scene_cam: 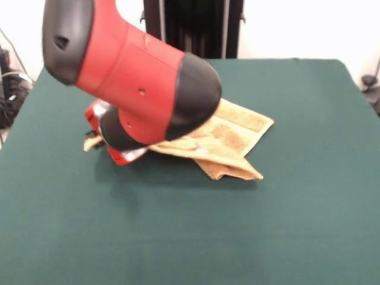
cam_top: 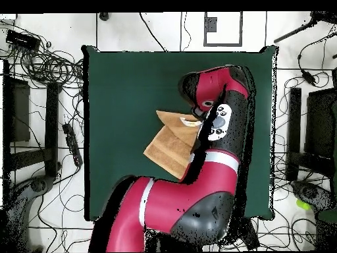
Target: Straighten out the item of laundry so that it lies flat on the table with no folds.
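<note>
The item of laundry (scene_cam: 234, 133), an orange-tan towel, lies folded over itself near the middle of the table (scene_cam: 297, 225). Its right part rests flat, with a doubled flap pointing toward the front. The red and black arm hangs low over its left part and hides it. A small towel corner sticks out at the left, pinched at the gripper (scene_cam: 95, 140) and held just off the table. From above, the laundry (cam_top: 168, 148) is a crumpled wedge beside the gripper (cam_top: 197, 121), and the table (cam_top: 118, 85) is dark green.
Bare green tabletop surrounds the towel on all sides. The arm's thick red link (cam_top: 178, 204) crosses the table's edge on the robot's side. Cables and stands (cam_top: 39, 66) lie on the floor outside the table.
</note>
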Robot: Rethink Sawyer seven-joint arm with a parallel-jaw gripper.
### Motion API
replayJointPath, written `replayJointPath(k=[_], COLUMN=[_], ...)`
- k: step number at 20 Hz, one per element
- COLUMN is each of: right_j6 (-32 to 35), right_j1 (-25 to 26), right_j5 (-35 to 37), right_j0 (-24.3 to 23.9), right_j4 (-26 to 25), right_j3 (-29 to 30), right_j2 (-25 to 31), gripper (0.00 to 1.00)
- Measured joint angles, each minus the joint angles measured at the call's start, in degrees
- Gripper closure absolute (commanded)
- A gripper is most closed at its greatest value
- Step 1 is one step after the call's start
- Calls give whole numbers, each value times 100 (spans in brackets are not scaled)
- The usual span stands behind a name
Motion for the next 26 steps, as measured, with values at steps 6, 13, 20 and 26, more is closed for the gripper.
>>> replayJointPath(k=[6, 13, 20, 26], right_j6=[-1, -5, -18, -18], right_j1=[-105, 15, 55, -83], right_j5=[-40, -274, -503, -503], right_j0=[-219, -451, -449, -404], right_j4=[-298, -538, -618, -618], right_j3=[-7, -62, -61, 0], right_j2=[0, 1, 2, 2], gripper=[100, 100, 100, 100])
